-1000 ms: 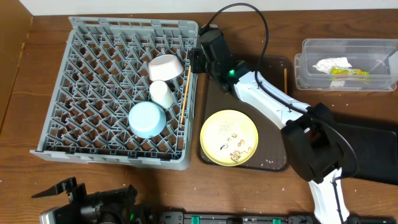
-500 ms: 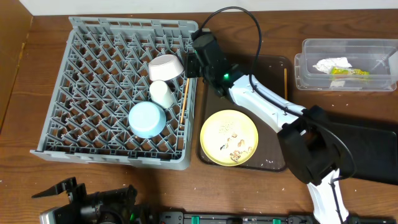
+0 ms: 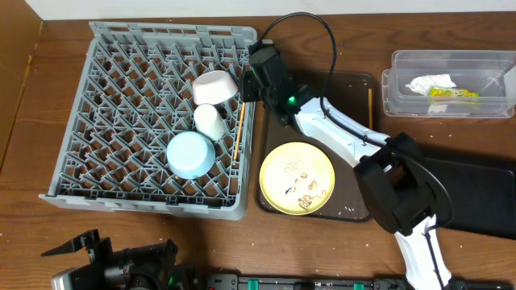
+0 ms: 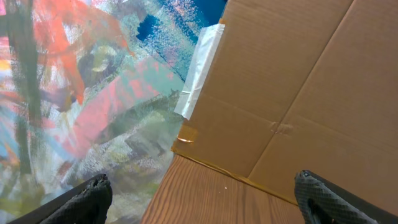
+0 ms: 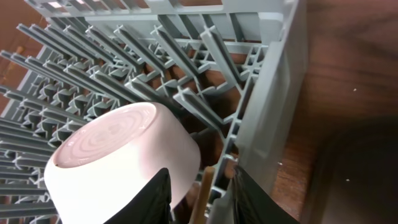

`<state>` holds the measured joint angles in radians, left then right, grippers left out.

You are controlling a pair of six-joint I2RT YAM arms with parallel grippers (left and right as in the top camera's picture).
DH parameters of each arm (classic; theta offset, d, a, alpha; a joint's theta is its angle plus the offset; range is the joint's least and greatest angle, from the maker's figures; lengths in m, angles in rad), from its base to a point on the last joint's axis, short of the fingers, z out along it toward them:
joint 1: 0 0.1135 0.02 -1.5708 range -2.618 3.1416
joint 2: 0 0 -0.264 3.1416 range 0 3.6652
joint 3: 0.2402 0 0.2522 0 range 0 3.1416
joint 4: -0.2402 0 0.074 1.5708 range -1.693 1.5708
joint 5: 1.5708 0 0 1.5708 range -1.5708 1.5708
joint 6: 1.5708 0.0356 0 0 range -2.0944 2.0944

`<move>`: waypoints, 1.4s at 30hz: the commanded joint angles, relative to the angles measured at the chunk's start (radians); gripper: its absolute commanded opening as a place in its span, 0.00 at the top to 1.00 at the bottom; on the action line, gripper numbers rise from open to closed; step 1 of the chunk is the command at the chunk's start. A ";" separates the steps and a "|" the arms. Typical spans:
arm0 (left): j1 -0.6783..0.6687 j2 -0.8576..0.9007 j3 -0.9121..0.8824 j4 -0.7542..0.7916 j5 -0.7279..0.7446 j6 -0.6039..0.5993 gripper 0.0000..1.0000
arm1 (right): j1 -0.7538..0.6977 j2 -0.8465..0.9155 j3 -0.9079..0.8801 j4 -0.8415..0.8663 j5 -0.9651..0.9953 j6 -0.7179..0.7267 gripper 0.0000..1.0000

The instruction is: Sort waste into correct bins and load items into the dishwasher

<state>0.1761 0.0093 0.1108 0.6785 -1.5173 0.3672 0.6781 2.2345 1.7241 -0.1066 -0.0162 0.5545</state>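
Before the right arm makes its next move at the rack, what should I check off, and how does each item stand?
1. Chopstick between the right gripper's fingers: ok.
2. Jaws closed on it: not ok; gaps show either side.
3. Pinkish bowl clear of the fingers: cannot tell; very close.
4. Blue bowl and white cup in the grey rack: ok.
5. Yellow plate loaded: not ok; on the brown tray, crumbs on it.
6. Left gripper open, away from the work: ok.

A dark tray (image 3: 355, 89) sits on the brown surface (image 3: 48, 234), grey rack (image 3: 121, 97) on its left, clear tub (image 3: 484, 60) and black bin (image 3: 484, 193) on its right.
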 commanded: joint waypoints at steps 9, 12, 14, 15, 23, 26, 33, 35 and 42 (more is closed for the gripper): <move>0.002 -0.005 0.017 0.004 -0.051 0.006 0.05 | 0.003 0.029 0.048 -0.038 0.006 -0.024 0.97; 0.002 -0.005 0.017 0.005 -0.051 0.006 0.05 | 0.003 0.029 0.082 -0.072 0.009 -0.037 0.99; 0.002 -0.005 0.017 0.005 -0.051 0.006 0.05 | 0.003 0.029 0.102 -0.087 0.009 -0.040 0.99; 0.002 -0.005 0.017 0.005 -0.051 0.006 0.05 | 0.003 0.029 0.112 -0.092 0.009 -0.040 0.99; 0.002 -0.005 0.017 0.004 -0.051 0.006 0.05 | -0.002 0.029 0.218 -0.138 0.008 -0.015 0.99; 0.002 -0.005 0.017 0.004 -0.051 0.006 0.05 | -0.008 0.029 0.285 -0.229 0.008 0.017 0.99; 0.002 -0.005 0.017 0.004 -0.051 0.006 0.05 | -0.058 0.029 0.416 -0.414 -0.081 0.142 0.99; 0.002 -0.005 0.017 0.005 -0.051 0.006 0.05 | -0.080 0.029 0.417 -0.427 -0.125 0.175 0.99; 0.002 -0.005 0.017 0.005 -0.051 0.006 0.05 | -0.121 0.050 0.415 -0.475 -0.176 0.191 0.99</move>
<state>0.1761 0.0093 0.1108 0.6785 -1.5173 0.3672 0.5636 2.2517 2.1258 -0.5694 -0.1547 0.7250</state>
